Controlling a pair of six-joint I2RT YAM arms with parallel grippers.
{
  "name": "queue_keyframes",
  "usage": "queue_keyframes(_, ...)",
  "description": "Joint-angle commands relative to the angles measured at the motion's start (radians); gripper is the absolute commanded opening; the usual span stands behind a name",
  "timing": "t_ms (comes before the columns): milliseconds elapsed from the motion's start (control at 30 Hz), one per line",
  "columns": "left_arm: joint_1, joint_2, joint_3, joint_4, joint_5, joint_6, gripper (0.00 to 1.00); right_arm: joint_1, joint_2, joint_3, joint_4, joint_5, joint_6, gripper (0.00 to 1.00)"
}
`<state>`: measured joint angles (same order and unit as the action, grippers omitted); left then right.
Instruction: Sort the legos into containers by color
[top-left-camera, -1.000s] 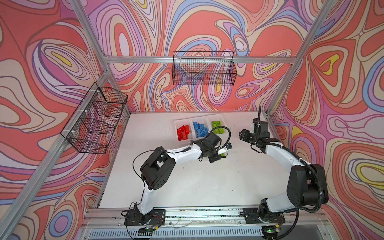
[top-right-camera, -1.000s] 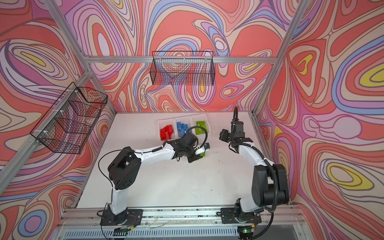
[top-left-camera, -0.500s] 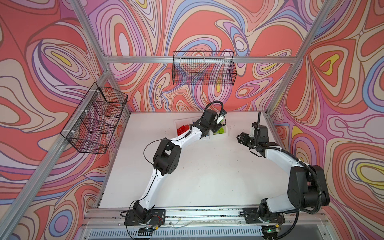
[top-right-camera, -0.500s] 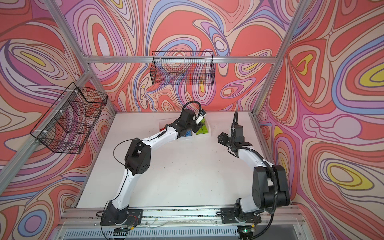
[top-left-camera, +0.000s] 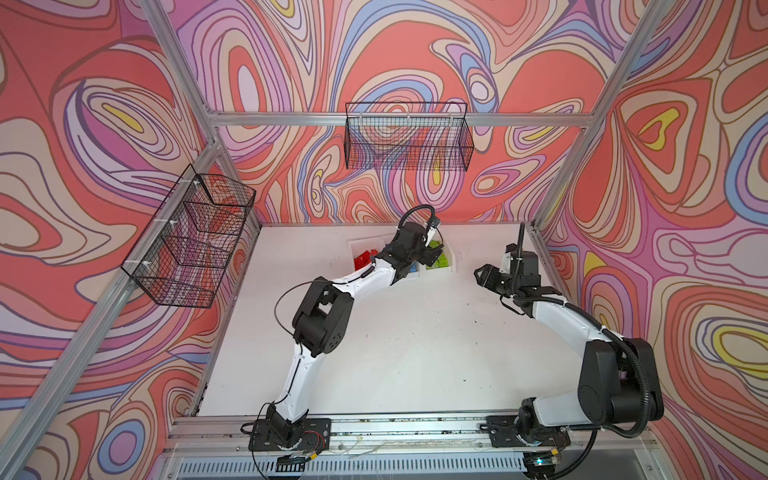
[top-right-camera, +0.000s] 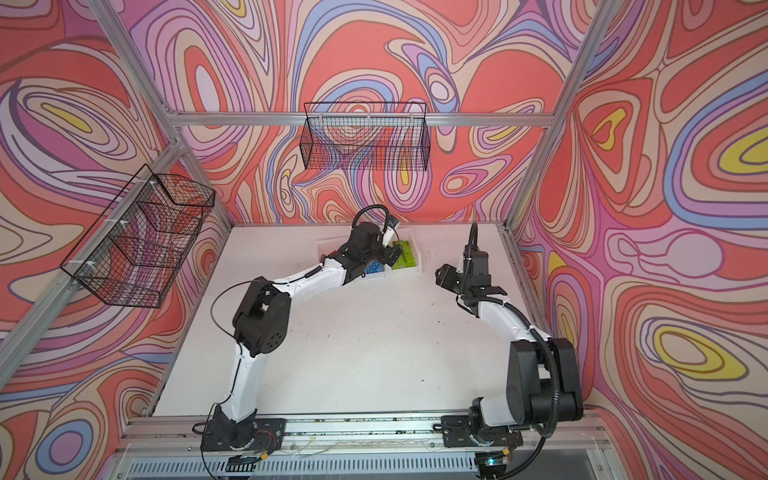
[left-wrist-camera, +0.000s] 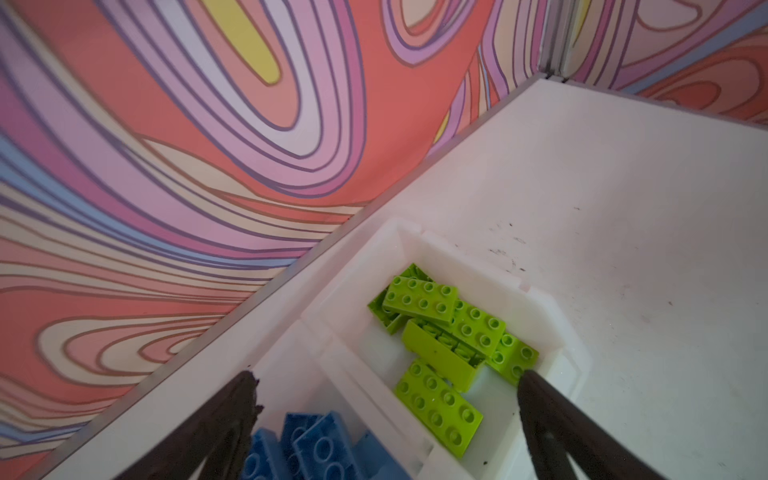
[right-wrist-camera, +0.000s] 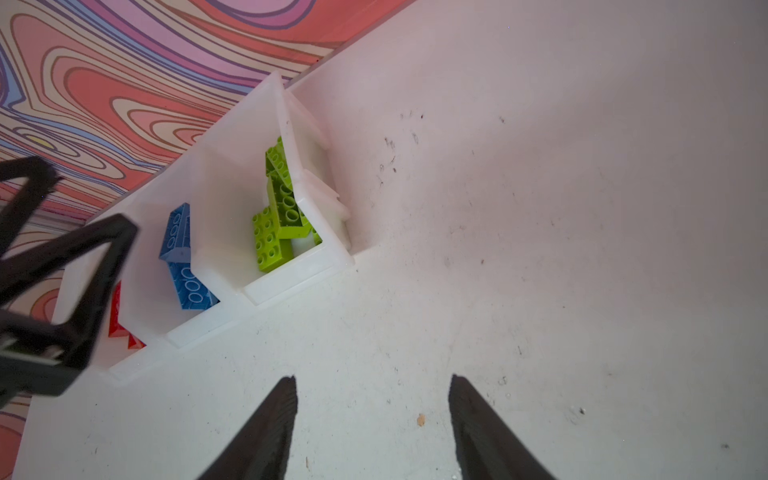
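Observation:
The containers (top-left-camera: 361, 243) are three joined white bins at the back of the table (top-left-camera: 415, 353). Red legos (top-left-camera: 363, 262) fill the left bin, blue legos (left-wrist-camera: 316, 444) the middle one and green legos (left-wrist-camera: 419, 301) the right one. My left gripper (left-wrist-camera: 386, 376) hangs over the green bin, wide open and holding nothing. One green lego (left-wrist-camera: 438, 409) lies flat below the space between its fingers. My right gripper (right-wrist-camera: 372, 379) is open and empty over bare table, right of the bins (right-wrist-camera: 291, 286). Much of the bins is hidden by the left arm in both top views.
A black wire basket (top-left-camera: 409, 141) hangs on the back wall and another (top-left-camera: 191, 245) on the left wall. Aluminium frame posts (top-left-camera: 544, 208) stand at the table's corners. Small dark specks dot the white table (right-wrist-camera: 540, 208).
My left arm swung from the table's middle up to the bins carrying a green lego, then opened wide and let it go over the green bin. The right gripper stayed almost still.

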<state>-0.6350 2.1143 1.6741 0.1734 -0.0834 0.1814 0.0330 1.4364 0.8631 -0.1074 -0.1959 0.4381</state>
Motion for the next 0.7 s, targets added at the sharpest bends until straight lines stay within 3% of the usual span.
queue_keyframes(0,0.066,-0.203,-0.171,0.171,-0.073,-0.071,1.0,-0.005,-0.005,-0.013,0.056,0.064,-0.02,0.63)
queue_keyframes(133,0.16,-0.41,-0.466,0.234,-0.162,-0.145,1.0,-0.006,-0.04,-0.058,0.168,0.192,-0.036,0.65)
queue_keyframes(233,0.253,-0.555,-0.681,0.25,-0.238,-0.235,1.0,-0.005,-0.096,-0.145,0.31,0.363,-0.039,0.67)
queue_keyframes(400,0.323,-0.773,-0.972,0.244,-0.412,-0.244,1.0,-0.005,-0.154,-0.357,0.687,0.546,-0.169,0.68)
queue_keyframes(533,0.338,-0.863,-1.123,0.31,-0.498,-0.242,1.0,-0.005,-0.106,-0.42,0.816,0.627,-0.251,0.68)
queue_keyframes(667,0.348,-0.839,-1.252,0.468,-0.523,-0.204,1.0,-0.005,-0.034,-0.428,0.877,0.64,-0.269,0.68)
